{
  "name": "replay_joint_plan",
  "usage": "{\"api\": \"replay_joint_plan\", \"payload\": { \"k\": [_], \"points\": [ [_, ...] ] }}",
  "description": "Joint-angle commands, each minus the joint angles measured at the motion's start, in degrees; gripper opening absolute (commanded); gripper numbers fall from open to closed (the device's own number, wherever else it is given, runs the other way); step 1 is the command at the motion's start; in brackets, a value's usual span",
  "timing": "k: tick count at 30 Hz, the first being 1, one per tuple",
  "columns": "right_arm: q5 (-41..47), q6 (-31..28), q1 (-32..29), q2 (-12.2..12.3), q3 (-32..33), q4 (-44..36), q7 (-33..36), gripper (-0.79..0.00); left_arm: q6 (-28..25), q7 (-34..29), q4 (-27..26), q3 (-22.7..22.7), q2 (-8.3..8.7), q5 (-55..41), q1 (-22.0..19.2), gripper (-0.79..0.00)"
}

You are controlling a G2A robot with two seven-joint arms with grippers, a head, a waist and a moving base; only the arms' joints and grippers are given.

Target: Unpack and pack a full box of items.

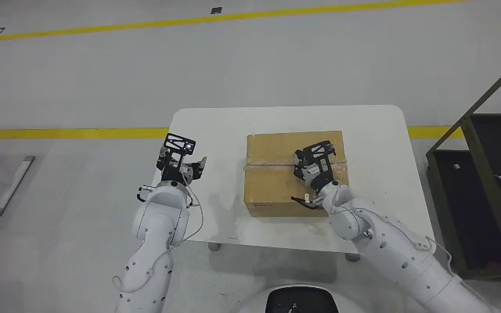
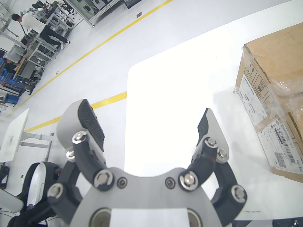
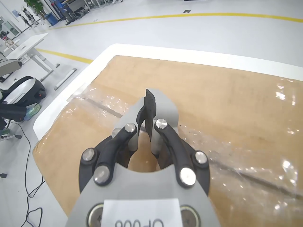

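Hovering right hand (image 3: 147, 109) over taped cardboard box (image 3: 213, 90)

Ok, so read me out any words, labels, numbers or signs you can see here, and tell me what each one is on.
Box side, handling pictograms: symbols, no readable words.
Box side, barcode label: print too small to read.
Right gripper tag: upside down, cut off by the frame edge, not readable whole.
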Motion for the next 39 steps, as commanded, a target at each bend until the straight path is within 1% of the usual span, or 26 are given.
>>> {"api": "replay_joint_plan", "payload": {
  "k": [1, 7, 13, 18, 24, 28, 30, 32, 34, 39],
  "points": [
    [-0.8, 0.0, -1.2, 0.4, 1.6, -1.3, 0.8, -0.785, 0.0, 0.0, 0.0, 0.0, 0.00, 0.0, 0.0, 0.000],
    [-3.3, -0.4, -5.2, 1.5, 5.9, -4.7, 3.4, -0.785, 0.0, 0.0, 0.0, 0.0, 0.00, 0.0, 0.0, 0.000],
    [-6.3, 0.2, -8.5, 2.1, 9.1, -7.3, 3.7, -0.785, 0.0, 0.0, 0.0, 0.0, 0.00, 0.0, 0.0, 0.000],
    [-6.0, 0.0, -10.8, 2.5, 12.5, -9.3, 4.4, -0.785, 0.0, 0.0, 0.0, 0.0, 0.00, 0.0, 0.0, 0.000],
    [-8.2, -1.0, -14.0, 3.4, 17.3, -12.0, 6.1, -0.785, 0.0, 0.0, 0.0, 0.0, 0.00, 0.0, 0.0, 0.000],
    [-6.5, -1.4, -16.3, 3.7, 20.3, -15.7, 6.0, -0.785, 0.0, 0.0, 0.0, 0.0, 0.00, 0.0, 0.0, 0.000],
    [-4.8, -5.0, -16.3, 3.7, 20.6, -18.0, 5.7, -0.785, 0.0, 0.0, 0.0, 0.0, 0.00, 0.0, 0.0, 0.000],
    [-5.3, -8.4, -15.5, 3.7, 19.8, -19.7, 5.9, -0.785, 0.0, 0.0, 0.0, 0.0, 0.00, 0.0, 0.0, 0.000],
    [-4.3, -10.2, -14.1, 3.4, 18.3, -19.9, 5.9, -0.785, 0.0, 0.0, 0.0, 0.0, 0.00, 0.0, 0.0, 0.000],
    [-5.8, -11.8, -6.8, 1.7, 9.9, -16.8, 4.7, -0.785, 0.0, 0.0, 0.0, 0.0, 0.00, 0.0, 0.0, 0.000]
  ]
}}
